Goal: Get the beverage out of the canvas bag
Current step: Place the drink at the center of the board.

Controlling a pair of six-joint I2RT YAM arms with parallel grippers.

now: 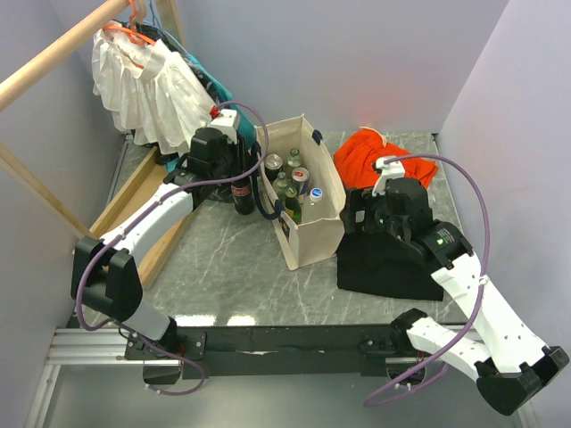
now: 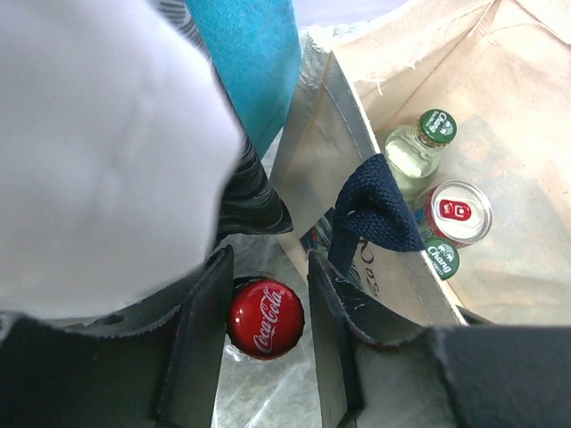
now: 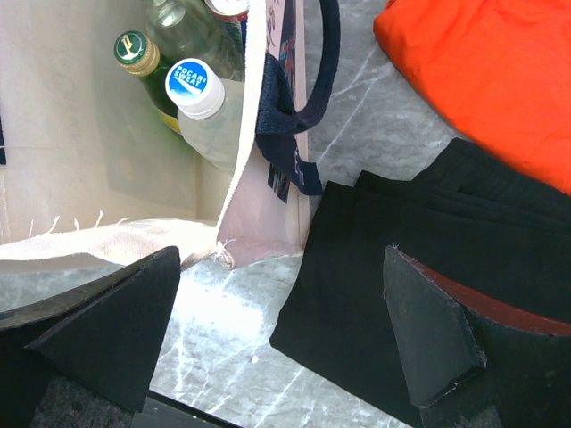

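The beige canvas bag [image 1: 312, 236] stands open in the middle of the table with several bottles and cans [image 1: 293, 183] inside. A cola bottle with a red cap [image 2: 265, 318] stands upright on the table just left of the bag, outside it; it also shows in the top view [image 1: 243, 194]. My left gripper [image 2: 268, 259] straddles its cap, with a thin gap on the right side. In the top view my left gripper [image 1: 237, 171] is over that bottle. My right gripper [image 3: 281, 259] is wide open and empty, well above the table by the bag's right corner [image 3: 259, 223].
A folded black cloth [image 1: 393, 263] lies right of the bag, under my right arm. An orange cloth bundle [image 1: 379, 152] lies behind it. White and teal garments [image 1: 147, 85] hang from a wooden rail at the back left, close to my left wrist. A wooden frame [image 1: 134, 196] lies along the left edge.
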